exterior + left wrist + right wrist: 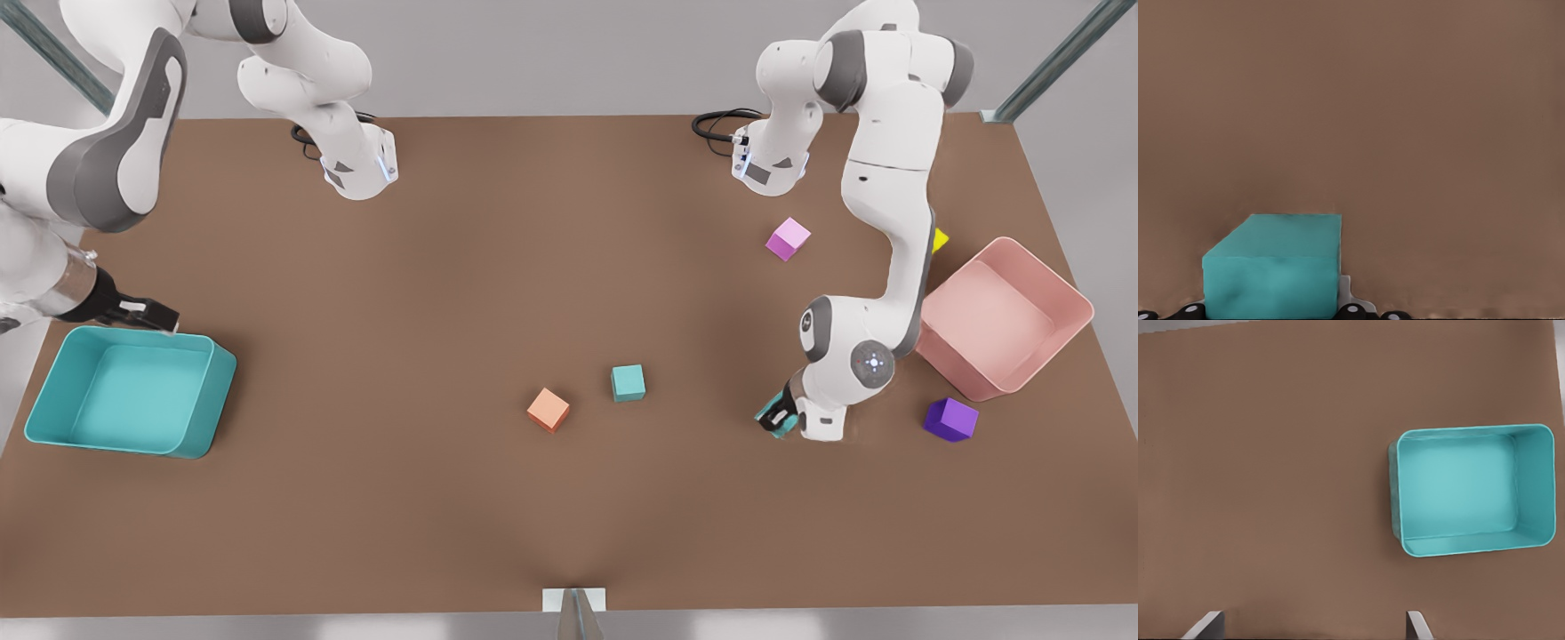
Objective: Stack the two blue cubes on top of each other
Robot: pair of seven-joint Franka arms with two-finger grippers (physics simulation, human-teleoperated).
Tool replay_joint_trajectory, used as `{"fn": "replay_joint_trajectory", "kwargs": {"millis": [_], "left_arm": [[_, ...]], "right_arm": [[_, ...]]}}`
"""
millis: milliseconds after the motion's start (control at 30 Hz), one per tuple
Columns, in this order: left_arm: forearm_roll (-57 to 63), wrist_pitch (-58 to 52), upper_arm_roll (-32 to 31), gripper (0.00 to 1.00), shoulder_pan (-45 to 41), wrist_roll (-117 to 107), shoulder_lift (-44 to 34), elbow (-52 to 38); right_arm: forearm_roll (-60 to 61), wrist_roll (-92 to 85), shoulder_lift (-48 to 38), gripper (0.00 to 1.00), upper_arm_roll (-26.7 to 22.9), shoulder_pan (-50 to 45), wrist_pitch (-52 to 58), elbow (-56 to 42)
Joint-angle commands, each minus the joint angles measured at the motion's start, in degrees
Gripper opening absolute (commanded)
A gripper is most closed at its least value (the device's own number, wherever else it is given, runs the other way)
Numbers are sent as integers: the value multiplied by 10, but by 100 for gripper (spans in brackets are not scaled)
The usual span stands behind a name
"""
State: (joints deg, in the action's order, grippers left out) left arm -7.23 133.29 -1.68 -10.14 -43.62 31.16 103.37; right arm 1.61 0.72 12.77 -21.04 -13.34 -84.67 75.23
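On the brown desk (444, 267) the left gripper (775, 418) clamps its fingers on one blue cube (1275, 267) a little left of centre — rigid, likely light, best held by flat opposite faces — the other blue cube (628, 382) mid-desk, while the right gripper (147, 313) waits spread above the teal bin (1531, 487).

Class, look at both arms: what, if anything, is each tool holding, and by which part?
The left tool grips a blue cube by two opposite side faces. The right tool, above the teal bin, is open and holds nothing.
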Motion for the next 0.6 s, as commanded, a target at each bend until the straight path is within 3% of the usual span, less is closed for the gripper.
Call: {"fn": "replay_joint_trajectory", "kwargs": {"millis": [0, 67, 167, 400, 433, 467, 500, 567], "left_arm": [[6, -70, -5, 68, -39, 24, -16, -1], [6, -123, -71, 68, -41, 22, -61, -1], [7, -137, -141, 68, -42, -10, -58, 1], [31, -9, -149, 68, -64, -26, -19, -1], [31, -6, -149, 69, -65, -26, -17, -1], [32, -6, -150, 69, -65, -26, -14, -1], [32, -5, -151, 69, -65, -25, -8, -1], [32, 8, -162, 69, -68, -24, -6, -1]], "right_arm": [[59, -52, -1, 100, -1, -5, 5, -2], [60, -50, -5, 100, 1, -30, 29, 3], [102, -52, -11, 100, 1, -49, 68, 4], [123, -53, -6, 100, 1, -50, 73, 10], [132, -51, -1, 100, 196, 158, 72, 4], [76, -43, 2, 100, 303, 234, 66, -9], [-7, 36, 0, 100, 279, 145, 68, -15], [-13, 60, -1, 100, 277, 145, 72, -15]]}}
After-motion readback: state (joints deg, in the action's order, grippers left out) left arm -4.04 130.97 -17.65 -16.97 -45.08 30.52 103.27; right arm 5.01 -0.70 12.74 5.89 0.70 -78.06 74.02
